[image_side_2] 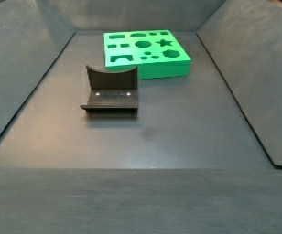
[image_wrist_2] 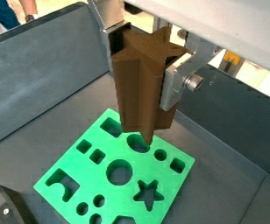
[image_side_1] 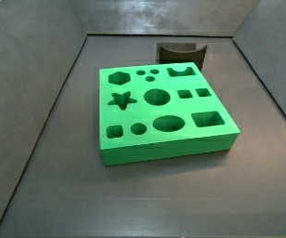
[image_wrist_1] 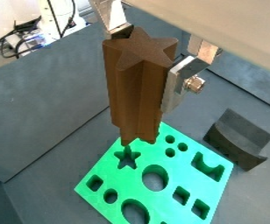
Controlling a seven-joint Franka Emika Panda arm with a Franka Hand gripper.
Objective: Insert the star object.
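My gripper (image_wrist_1: 147, 63) is shut on the star object (image_wrist_1: 135, 92), a tall dark-brown ridged prism held upright between the silver fingers (image_wrist_1: 180, 74). It shows the same way in both wrist views, with the gripper (image_wrist_2: 141, 66) gripping the star object (image_wrist_2: 138, 87) near its top. Below it lies the green block (image_wrist_1: 108, 166) with its star-shaped hole (image_wrist_1: 128, 157). The peg's lower end hangs above the block, apart from it. Both side views show the block (image_side_1: 171, 149) and the star hole (image_side_1: 121, 100), which is empty. The gripper and peg are out of both side views.
A squat dark holder (image_side_2: 111, 91) stands on the dark floor beside the block, also seen in a side view (image_side_1: 180, 51) and a wrist view (image_wrist_1: 237, 140). Sloped grey walls (image_side_1: 46, 112) ring the floor. The block (image_side_2: 156, 69) carries several other shaped holes.
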